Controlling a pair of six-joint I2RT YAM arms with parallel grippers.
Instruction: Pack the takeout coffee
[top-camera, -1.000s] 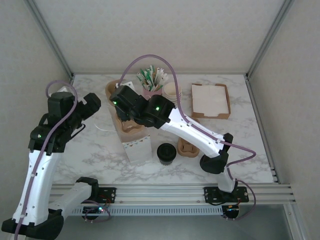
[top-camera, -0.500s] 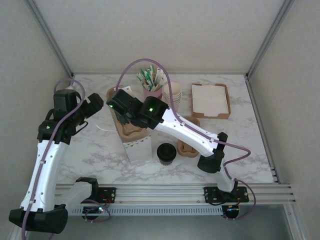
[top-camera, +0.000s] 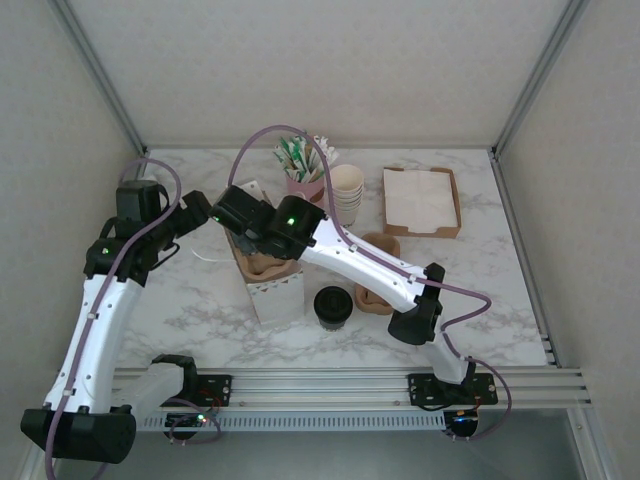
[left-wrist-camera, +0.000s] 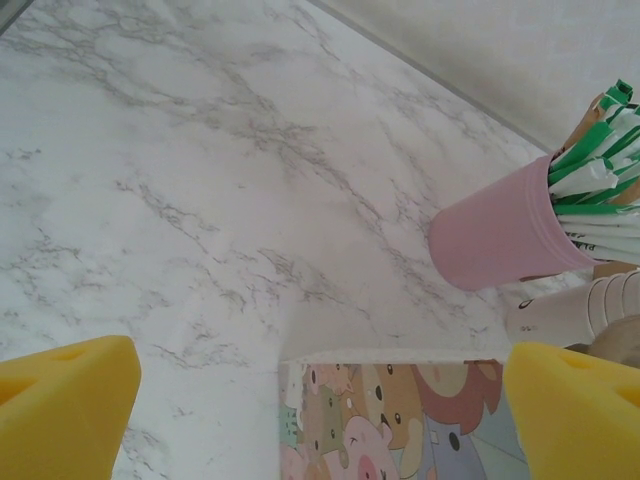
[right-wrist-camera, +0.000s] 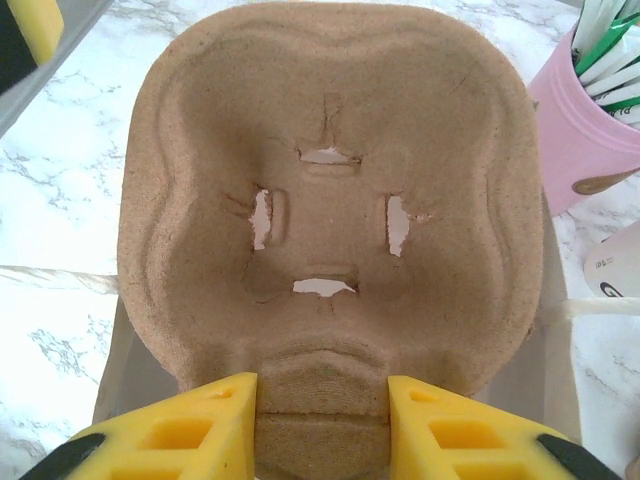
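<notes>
I see the coffee (top-camera: 332, 306) standing upright on the counter (top-camera: 200, 290), its long axis vertical and its black lid facing up, just right of the bag (top-camera: 275, 300). My right gripper (right-wrist-camera: 322, 425) is clamped on the rim of a pulp carrier (right-wrist-camera: 330, 200) by the bag's top. My left gripper (left-wrist-camera: 315, 420) hangs spread wide over the bag's edge, holding nothing.

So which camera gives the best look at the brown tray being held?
The right wrist view: the pulp tray faces it fully, pinched at its near edge by the right pincer. In the top view the arm hides most of the tray.
</notes>
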